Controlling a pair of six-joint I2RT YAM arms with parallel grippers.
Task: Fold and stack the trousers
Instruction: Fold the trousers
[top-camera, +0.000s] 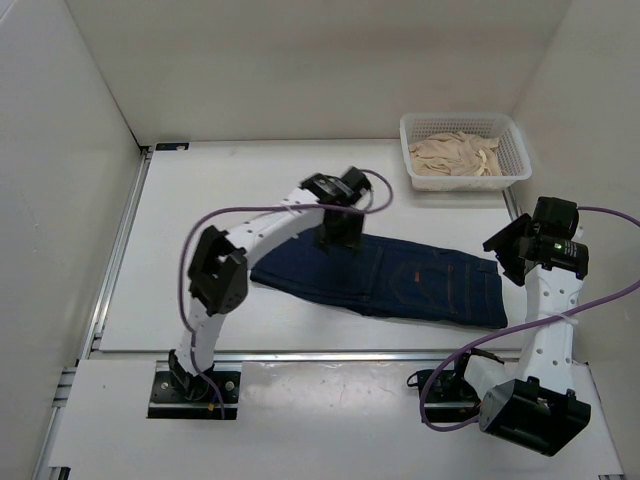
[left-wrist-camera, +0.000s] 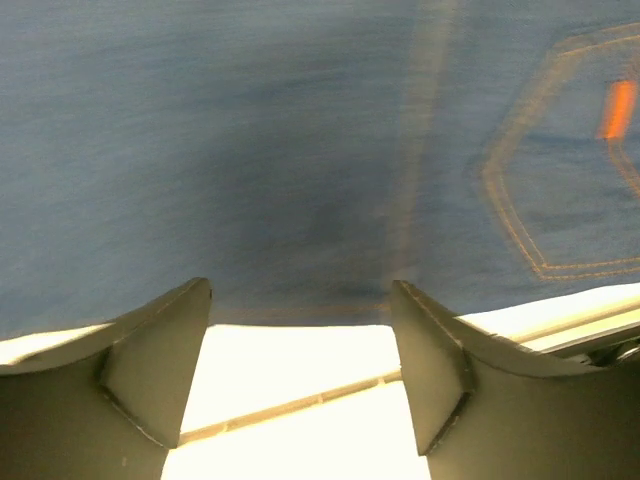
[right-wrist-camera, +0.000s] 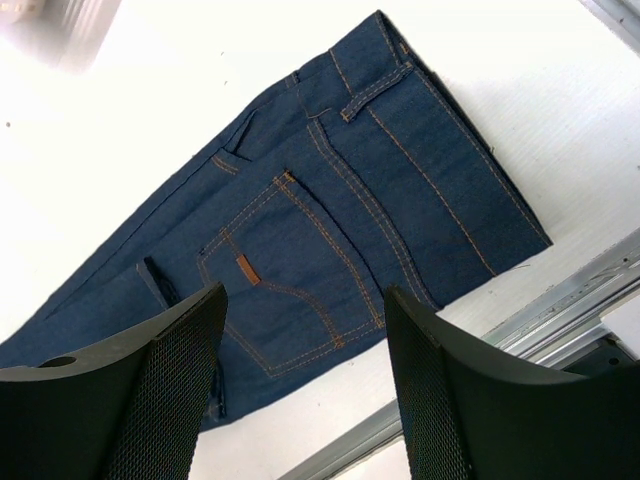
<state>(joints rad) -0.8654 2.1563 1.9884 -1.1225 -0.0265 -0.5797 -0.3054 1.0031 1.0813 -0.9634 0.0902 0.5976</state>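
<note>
Presently we list one item: the trousers (top-camera: 420, 285). They are dark blue denim and lie flat on the table (top-camera: 200, 200), right of centre. The legs run left and the waistband (right-wrist-camera: 470, 170) is toward the right arm. Only one back pocket (right-wrist-camera: 280, 270) shows, so we judge them already folded once lengthwise.

Handling, as we judge it:
- Weight: moderate. It is heavier than light cloth and likely to drag on the table instead of floating.
- Body: limp, though with enough stiffness to keep a crease once pressed flat.
- Surface: coarse weave, not slippery and not fragile.
- Layers: two at least. A pinch must catch all of them or the lower one will slide loose.
- Where to take hold: the thick stitched waistband corners and the leg hems. Next best is a long edge, with a finger slid under it.

Tools:
- The left gripper (top-camera: 340, 238) is above the trousers, toward the near long edge, near the knee region. Its fingers are spread, with the denim edge just ahead of the tips. Nothing is pinched, and its own view is blurred.
- The right gripper (right-wrist-camera: 305, 292) is held above the waist end. Its fingers are spread and it is empty.

Also present is a white basket (top-camera: 415, 140) at the far right corner holding pale cloth. It stands apart from the trousers.
</note>
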